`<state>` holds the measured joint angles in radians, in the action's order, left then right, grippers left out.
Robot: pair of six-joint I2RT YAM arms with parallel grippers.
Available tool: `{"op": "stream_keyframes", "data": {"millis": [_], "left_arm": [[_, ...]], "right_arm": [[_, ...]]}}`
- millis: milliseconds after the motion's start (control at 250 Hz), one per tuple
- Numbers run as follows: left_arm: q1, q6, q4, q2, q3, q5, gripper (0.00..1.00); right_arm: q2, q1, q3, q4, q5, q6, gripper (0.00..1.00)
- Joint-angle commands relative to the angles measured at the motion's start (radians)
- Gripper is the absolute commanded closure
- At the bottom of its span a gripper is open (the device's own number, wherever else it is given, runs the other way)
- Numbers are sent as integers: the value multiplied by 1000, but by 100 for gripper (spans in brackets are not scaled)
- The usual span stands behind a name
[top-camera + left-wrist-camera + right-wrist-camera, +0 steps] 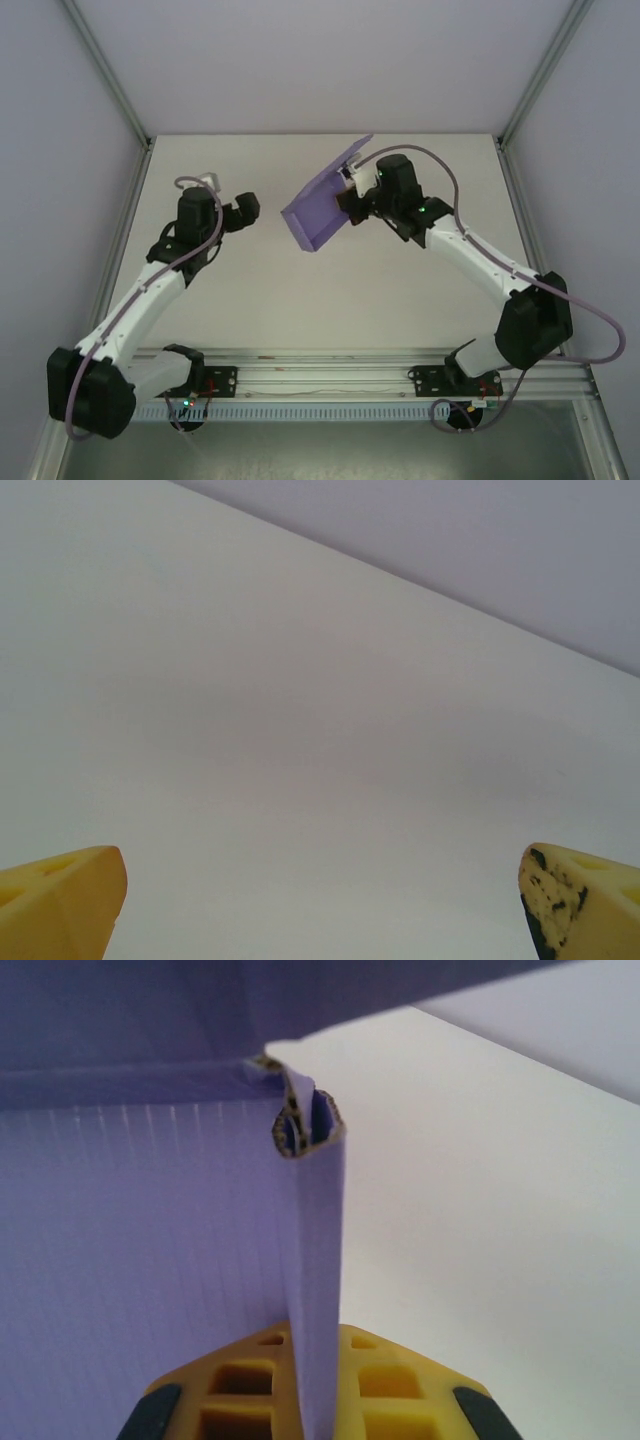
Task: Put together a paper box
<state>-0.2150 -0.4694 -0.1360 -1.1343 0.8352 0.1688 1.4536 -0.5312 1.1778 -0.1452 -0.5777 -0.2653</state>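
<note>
The purple paper box is held up above the table near the middle, tilted, with its open tray side facing up and right and a flap raised at the top. My right gripper is shut on the box's right side wall. In the right wrist view that folded wall runs straight up from between the yellow fingers, with the box floor to its left. My left gripper hovers open to the left of the box, apart from it. Its yellow fingertips stand wide with nothing between them.
The white table lies under both arms. Grey enclosure walls and metal frame posts border it on the left, right and back. An aluminium rail carrying both arm bases runs along the near edge.
</note>
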Motion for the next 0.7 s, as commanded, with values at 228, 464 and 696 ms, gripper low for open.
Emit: {"op": "stream_keyframes", "data": {"millis": [228, 464, 696], "left_arm": [[-36, 108, 270, -245, 130, 570, 0], [-99, 161, 217, -298, 188, 566, 0], [-139, 168, 200, -328, 239, 563, 0]], "right_arm": [[79, -57, 39, 142, -206, 87, 100], [146, -109, 83, 71, 45, 58, 100], [284, -210, 180, -39, 608, 132, 100]]}}
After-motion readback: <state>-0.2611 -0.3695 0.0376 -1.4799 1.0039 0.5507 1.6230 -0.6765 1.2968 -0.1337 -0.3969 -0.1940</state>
